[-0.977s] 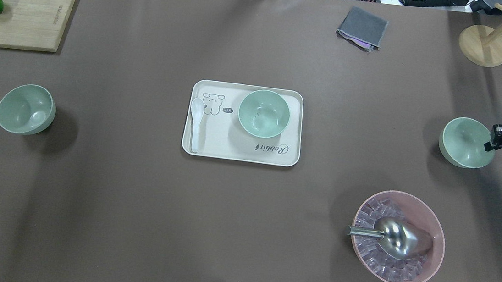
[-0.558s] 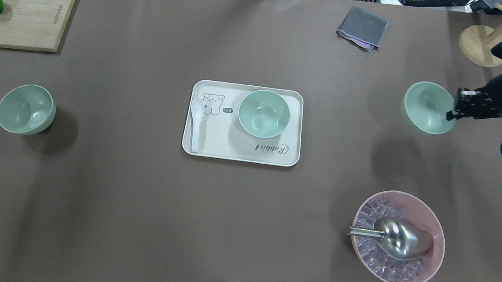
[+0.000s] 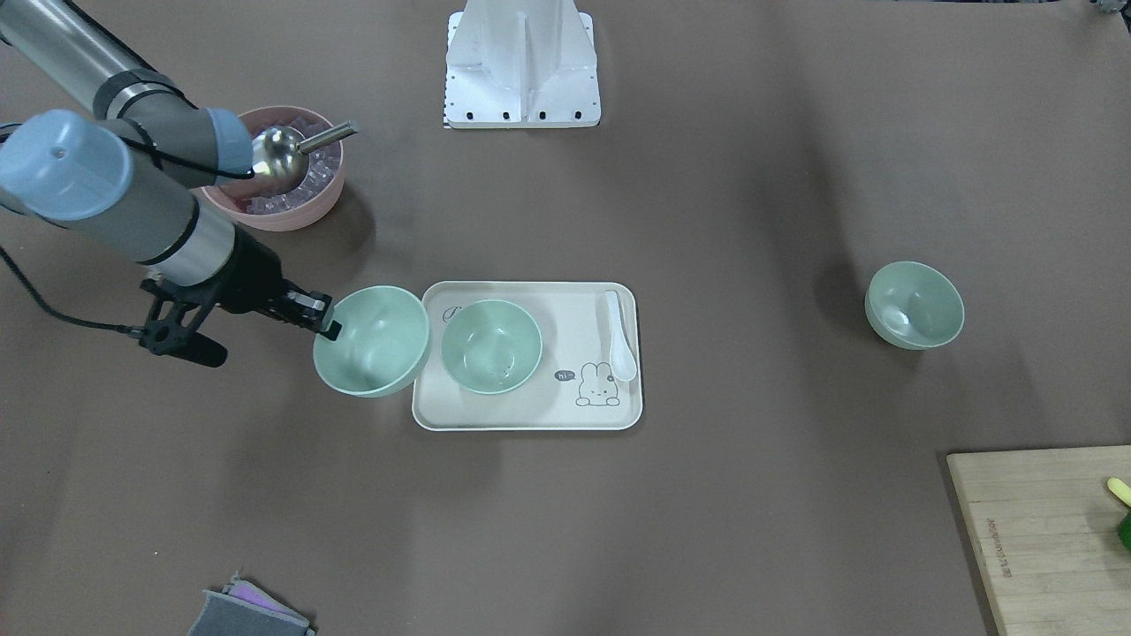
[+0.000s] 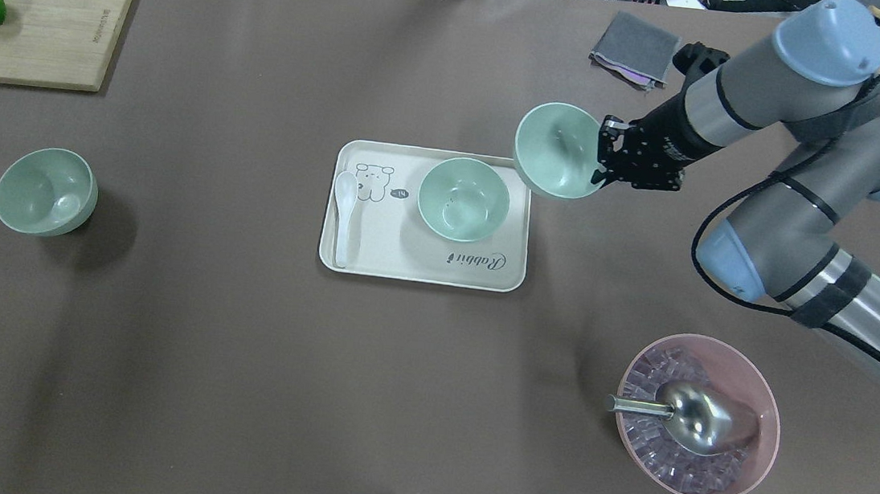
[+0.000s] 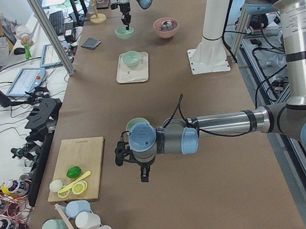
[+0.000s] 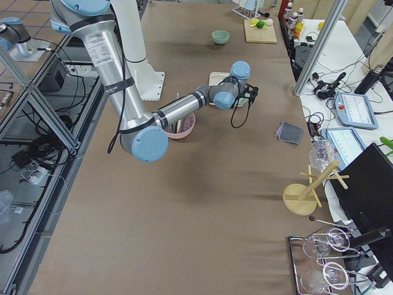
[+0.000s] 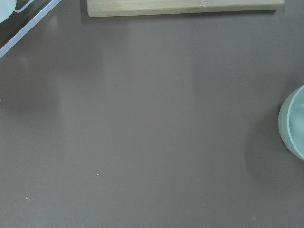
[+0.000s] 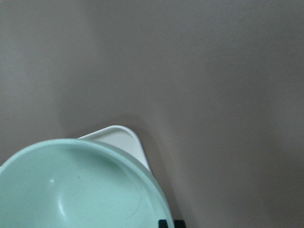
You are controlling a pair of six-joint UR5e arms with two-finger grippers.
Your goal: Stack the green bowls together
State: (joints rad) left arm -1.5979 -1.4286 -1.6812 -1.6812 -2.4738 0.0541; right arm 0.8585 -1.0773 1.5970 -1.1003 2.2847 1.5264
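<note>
Pinching held bowl (image 4: 558, 149) by the rim with right claw (image 4: 600, 164): one jaw inside the wall, one outside. Carrying it clear of the table (image 4: 233, 380), out ahead of the claw tips, on the side away from the wrist. Hangs over the nearest corner of tray (image 4: 392, 242), going by the wrist view.

Next past it from the claw, lower down: tray bowl (image 4: 463, 198), sitting on the tray, just beside held bowl in the overhead view, apart as far as visible. Well beyond that, on the far side of the tray from the claw: third bowl (image 4: 46, 190), alone on the table. Back behind the claw, toward the arm's base: pink bowl (image 4: 766, 450) with scoop (image 4: 702, 420), not part of the job.

Left claw (image 5: 143, 175): seen large in the side view; cannot tell if spread or closed.

Handling, as a guess: light, stiff plastic, smooth, so maybe a bit slippery under a rim pinch; not fragile-looking. Rim is the sensible place to take hold, leaving the base free to drop into the next bowl. One-sided grip, so likely to swing or tip if moved fast.

Orientation: mouth up, base down, maybe tipped slightly off level; hard to say how much. Round, so no long axis, only the up-down axis through the centre. Needs lining up over tray bowl's mouth before lowering. Same mouth-up pose for the other two.
</note>
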